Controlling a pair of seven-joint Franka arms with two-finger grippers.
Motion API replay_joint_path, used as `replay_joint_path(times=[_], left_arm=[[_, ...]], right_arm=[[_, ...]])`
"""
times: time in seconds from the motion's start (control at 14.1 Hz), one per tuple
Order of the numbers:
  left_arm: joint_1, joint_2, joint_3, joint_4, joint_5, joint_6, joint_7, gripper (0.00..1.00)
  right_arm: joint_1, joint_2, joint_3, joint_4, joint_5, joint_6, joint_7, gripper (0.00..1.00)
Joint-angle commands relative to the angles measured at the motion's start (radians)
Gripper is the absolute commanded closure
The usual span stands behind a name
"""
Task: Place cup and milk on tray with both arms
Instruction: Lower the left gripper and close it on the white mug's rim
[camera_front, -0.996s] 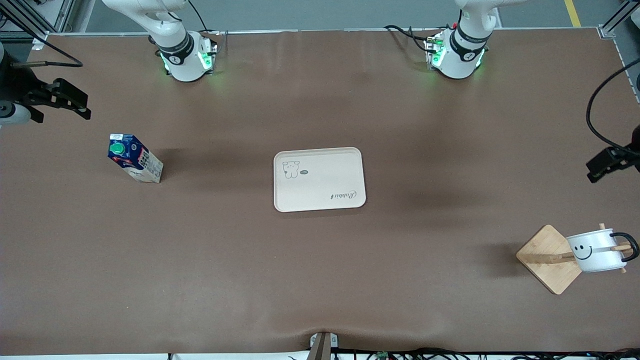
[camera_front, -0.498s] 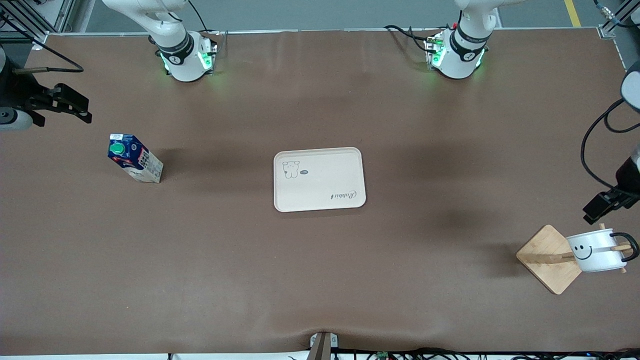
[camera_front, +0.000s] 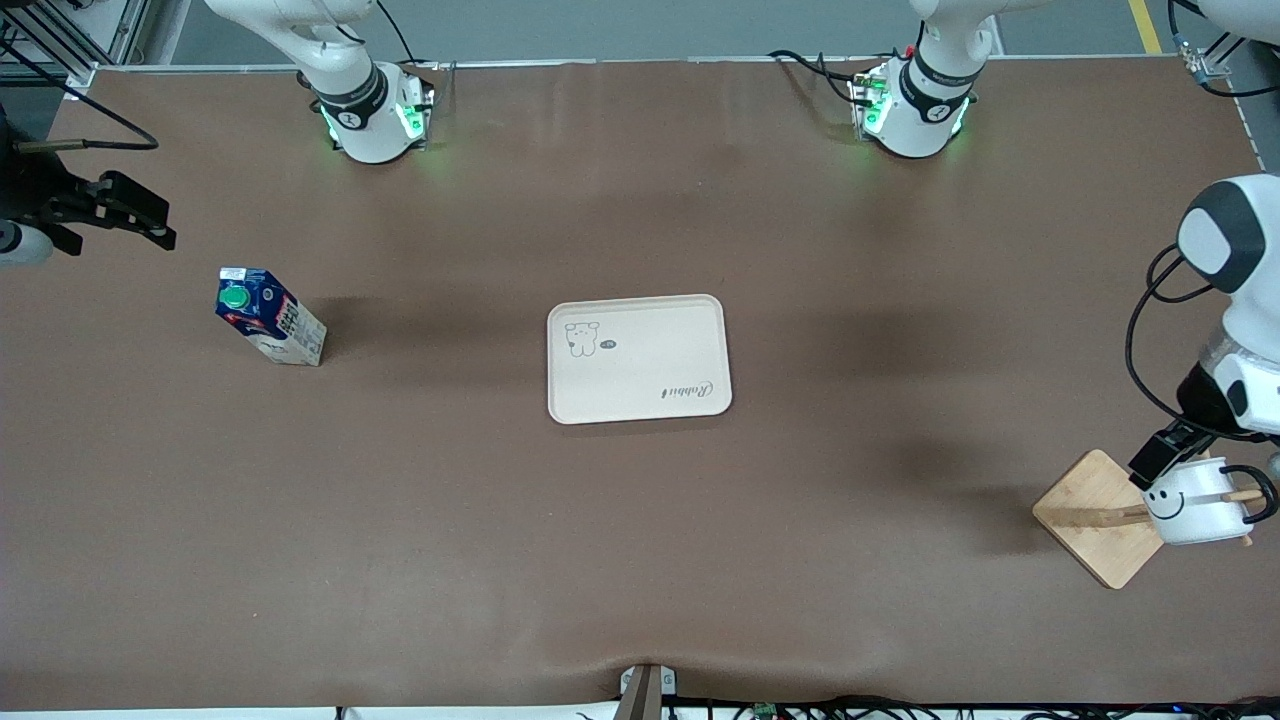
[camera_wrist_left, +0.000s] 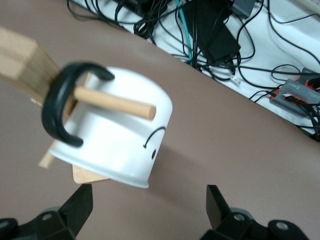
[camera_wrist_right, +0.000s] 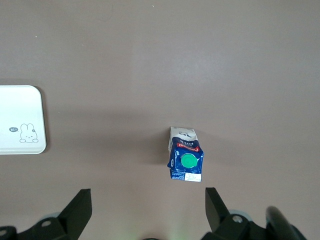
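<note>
1. Currently the left gripper (camera_front: 1160, 458), fingers apart, hovers over the cup (camera_front: 1190, 502), which hangs by its handle on a wooden peg stand (camera_front: 1095, 515).
2. Meanwhile the right gripper (camera_front: 125, 212), fingers apart, hangs over the table near the upright milk (camera_front: 268, 317); the tray (camera_front: 638, 358) sits mid-table.
3. Pulling the cup sideways could snag its handle and topple the stand.
</note>
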Motion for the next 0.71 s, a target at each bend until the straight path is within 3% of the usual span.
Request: replay_joint_path(times=[0.0, 0.64], left_arm=[[-0.004, -0.031, -0.005, -0.051, 0.021, 0.017, -0.048, 0.00], [0.005, 0.007, -0.004, -0.085, 0.021, 0.176, -0.059, 0.01]], right_arm=[[-0.022, 0.012, 0.009, 0.025, -0.003, -0.008, -0.008, 0.00], [-0.027, 0.016, 0.009, 0.026, -0.001, -0.008, -0.008, 0.00]])
